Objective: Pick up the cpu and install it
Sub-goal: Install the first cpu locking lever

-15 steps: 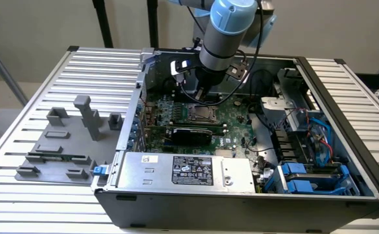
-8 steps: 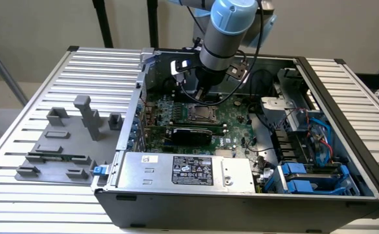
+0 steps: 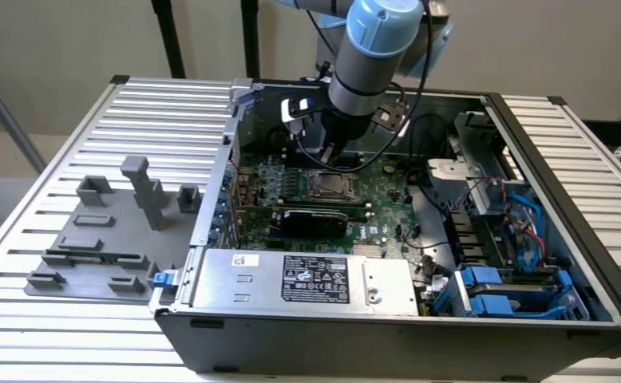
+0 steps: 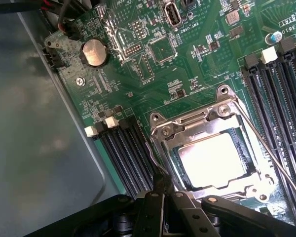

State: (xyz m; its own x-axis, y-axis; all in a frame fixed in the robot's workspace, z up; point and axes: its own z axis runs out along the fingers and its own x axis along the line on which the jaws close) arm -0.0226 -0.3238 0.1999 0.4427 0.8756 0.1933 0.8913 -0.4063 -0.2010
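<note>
1. My gripper [image 4: 161,183]: fingers together, pinched to one thin tip, nothing between them. The tip hangs just beside the near corner of the socket [image 4: 187,129], close over the metal frame. I cannot tell whether it touches.
2. The cpu [image 4: 214,159] lies flat inside the socket, its bright top showing through the frame's window. It looks square to the frame, not tilted. In the exterior view this is at the middle of the picture, directly under my arm [image 3: 380,48].
3. Lever [image 4: 274,158]: a thin rod running along the far side of the socket. I cannot tell whether it is latched.
4. Judgement on progress: I am not carrying the cpu and it sits in its seat, so pick-up and placing look done. What may be left is securing it. The frame appears to lie down around the chip, but its lock is unconfirmed.
5. Slots [image 4: 126,158]: dark, empty, right beside the socket. Further out on the green board [image 4: 187,84] is a coin cell [image 4: 94,52].
6. Case [image 3: 566,183]: open on top, board inside, PSU [image 3: 310,279] along the lower edge of the exterior view.
7. Grey blocks [image 3: 108,239]: lower left of the exterior view, outside the case, on the slatted table [image 3: 161,104]. No chip seen on them.
</note>
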